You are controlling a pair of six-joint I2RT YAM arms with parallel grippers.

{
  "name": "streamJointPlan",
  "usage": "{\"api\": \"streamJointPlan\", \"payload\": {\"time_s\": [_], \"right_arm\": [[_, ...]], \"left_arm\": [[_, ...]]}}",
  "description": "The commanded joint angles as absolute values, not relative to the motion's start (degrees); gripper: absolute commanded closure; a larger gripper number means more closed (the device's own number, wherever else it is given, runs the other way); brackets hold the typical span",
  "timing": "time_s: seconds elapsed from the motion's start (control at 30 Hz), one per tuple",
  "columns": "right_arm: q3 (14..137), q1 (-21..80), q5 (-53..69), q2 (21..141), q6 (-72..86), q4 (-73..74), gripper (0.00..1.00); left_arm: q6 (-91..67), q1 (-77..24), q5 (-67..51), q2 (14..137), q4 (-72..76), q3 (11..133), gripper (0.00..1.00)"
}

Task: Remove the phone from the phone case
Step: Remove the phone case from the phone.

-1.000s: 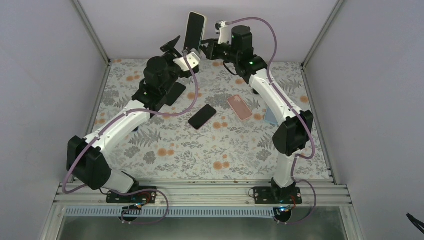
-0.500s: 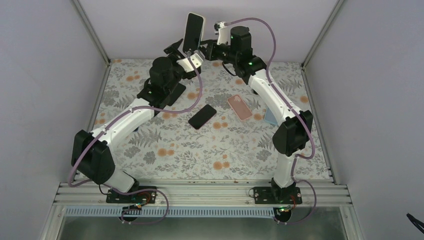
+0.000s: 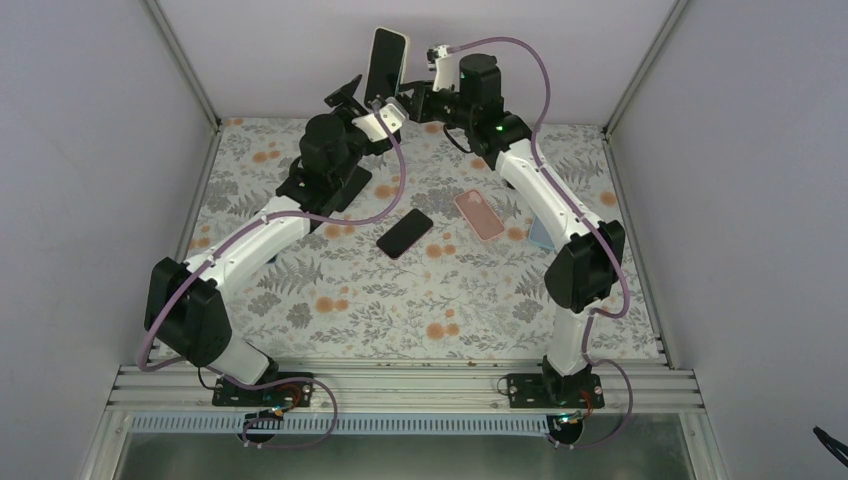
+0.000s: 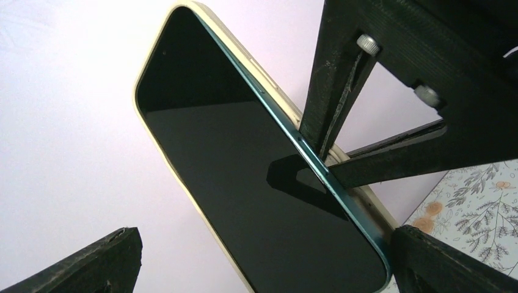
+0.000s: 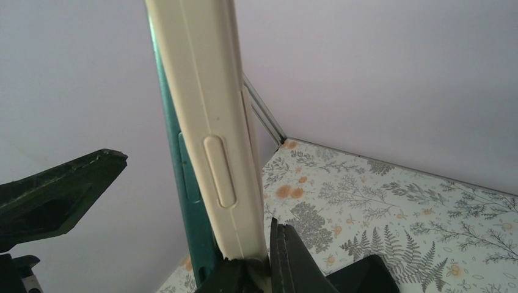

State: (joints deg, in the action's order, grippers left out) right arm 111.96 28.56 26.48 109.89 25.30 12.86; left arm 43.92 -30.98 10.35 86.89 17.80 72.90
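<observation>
- R gripper [image 5: 253,265]: jaws pinched nearly shut on one long side of the phone case [image 5: 207,110]. Holds it upright at top centre of the overhead view, off the table [image 3: 330,290], prob. so the screen faces the L arm and the other long edge is free to grab.
- The phone [image 4: 244,183] sits in that case. A teal edge shows beside the cream rim, right side of the L wrist view. Looks partly unseated there, can't be sure.
- L gripper [image 4: 262,244]: jaws spread fully, holding nothing, one finger at each lower corner of its own view, either side of the phone w/o touching. Prob. lined up to clamp and pull.
- Count: 1 cased phone aloft; mid-table 1 bare black phone [image 3: 404,233] and 1 pink case [image 3: 479,214]; 1 pale blue item [image 3: 540,236] further right, half hidden by the R arm, can't ID.
</observation>
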Motion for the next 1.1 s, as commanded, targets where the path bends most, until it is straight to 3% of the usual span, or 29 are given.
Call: {"api": "streamJointPlan", "payload": {"time_s": [0.0, 0.37, 0.5, 0.63, 0.73, 1.07], "right_arm": [[112.2, 29.3, 26.8, 108.2, 24.6, 8.2, 0.97], [112.1, 29.8, 27.0, 107.6, 24.3, 8.3, 0.97], [111.4, 30.2, 28.7, 107.4, 24.6, 8.2, 0.97], [108.7, 31.2, 32.0, 107.4, 24.0, 7.4, 0.97], [108.1, 32.1, 34.8, 108.6, 22.4, 9.6, 0.97], [111.6, 32.8, 41.9, 110.4, 16.2, 17.6, 0.97]], "left_arm": [[44.2, -31.1, 11.4, 85.2, 21.0, 72.3, 0.0], [48.6, -31.1, 23.6, 88.5, 27.8, 72.8, 0.01], [59.3, -31.0, 35.4, 92.2, 48.1, 71.3, 0.03], [71.6, -30.5, 35.6, 95.4, 73.4, 67.5, 0.05], [74.7, -30.2, 33.4, 97.8, 83.2, 67.7, 0.09], [65.6, -30.3, 24.5, 98.9, 73.9, 70.1, 0.26]]}}
